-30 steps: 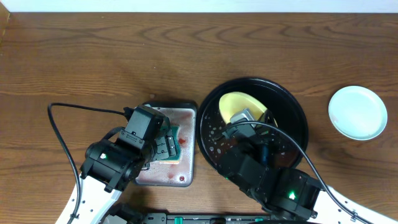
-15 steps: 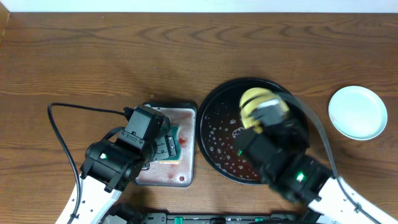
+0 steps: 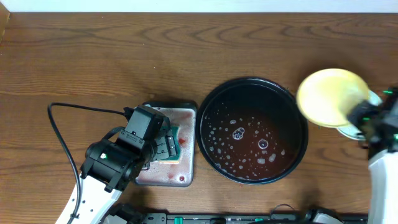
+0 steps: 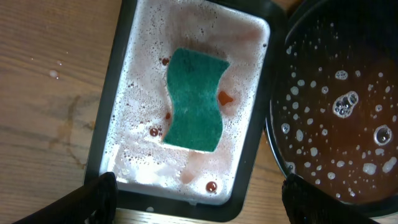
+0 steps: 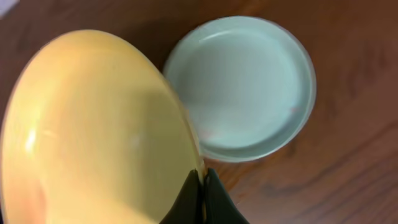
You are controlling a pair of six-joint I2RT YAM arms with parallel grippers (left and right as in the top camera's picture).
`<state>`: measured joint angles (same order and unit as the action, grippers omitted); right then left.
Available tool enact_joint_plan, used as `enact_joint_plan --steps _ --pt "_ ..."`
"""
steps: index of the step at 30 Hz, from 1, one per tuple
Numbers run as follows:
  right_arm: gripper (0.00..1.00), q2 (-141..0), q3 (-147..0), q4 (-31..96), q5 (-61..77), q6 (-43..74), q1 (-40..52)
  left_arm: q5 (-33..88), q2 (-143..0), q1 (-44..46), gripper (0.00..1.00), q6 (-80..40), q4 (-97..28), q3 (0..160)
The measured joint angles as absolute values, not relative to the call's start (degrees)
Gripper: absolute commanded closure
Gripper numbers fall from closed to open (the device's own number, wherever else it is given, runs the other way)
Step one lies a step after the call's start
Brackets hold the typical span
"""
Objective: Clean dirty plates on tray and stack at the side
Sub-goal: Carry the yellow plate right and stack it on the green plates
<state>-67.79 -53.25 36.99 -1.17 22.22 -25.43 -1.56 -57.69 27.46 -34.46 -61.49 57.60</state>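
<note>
Overhead and wrist views of a brown wooden table [image 3: 124,56] with two robot arms. At the far left a thin black cable [image 3: 57,127] loops across the wood to the left arm [image 3: 115,162], which reaches in from the bottom edge.

The left gripper [image 4: 199,182] hangs over the near end of a small rectangular grey tray [image 3: 180,112], its two fingers spread wide, one near each side wall of this tray, holding nothing. The small tray holds white and pinkish foam with a few red spots. A teal sponge [image 4: 194,99] with wavy sides lies flat in the middle of it, lengthwise. From above, the gripper covers part of the sponge.

Just right of the small tray, almost touching it, sits the large round black tray [image 3: 252,81] with a raised rim. It holds a shallow pool of reddish-brown water [image 3: 249,140] dotted with white bubbles.

Further right, past the black tray's rim, the right gripper [image 5: 202,186] is closed tight on the edge of the pale yellow plate [image 3: 329,96], pinching the rim between both fingers. The plate is lifted off the table and tilted. Its left edge overlaps the black tray's rim from above.

Beneath and beside the yellow plate, a pale mint-white plate [image 5: 242,87] rests upright on the table at the right side, apart from the black tray. The yellow plate hides most of it from overhead; the wrist camera shows its left edge covered and the rest bare
</note>
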Motion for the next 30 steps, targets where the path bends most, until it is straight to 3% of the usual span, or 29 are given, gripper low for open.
enact_joint_plan --steps 8,9,11,12,20,26,28,29,30 --pt "0.99 -82.35 -53.25 30.06 6.72 24.64 -41.32 -1.56 -57.69 27.46 0.15 -34.48 -61.52 57.6" --pt "0.92 -83.99 -53.25 29.74 6.87 24.84 -42.02 -1.56 -57.69 27.49 0.15 -34.48 -61.52 57.6" --pt "0.62 -86.43 -53.25 28.99 7.05 25.47 -42.89 -1.56 -57.69 27.46 0.15 -34.48 -61.52 57.6" --pt "0.57 -87.29 -53.25 28.36 7.01 25.1 -43.13 -1.54 -57.69 27.49 0.15 -34.48 -61.52 57.6" --pt "0.57 -84.05 -54.04 26.92 17.61 20.27 -42.57 -1.56 -57.69 27.46 0.15 -34.46 -61.49 57.6" --pt "0.51 -68.12 -57.1 31.11 32.25 16.75 -29.1 -1.54 -57.69 27.46 0.15 -34.46 -61.52 57.6" --pt "0.36 -62.08 -57.52 34.13 35.2 14.15 -21.76 -1.56 -57.69 27.46 0.15 -34.46 -61.47 57.6" --pt "0.01 -58.37 -57.56 36.05 37.04 12.56 -16.71 -1.54 -57.69 27.49 0.15 -34.46 -61.52 57.6" --pt "0.01 -56.36 -57.58 36.97 37.78 11.66 -13.8 -1.56 -57.69 27.46 0.15 -34.46 -61.49 57.6"
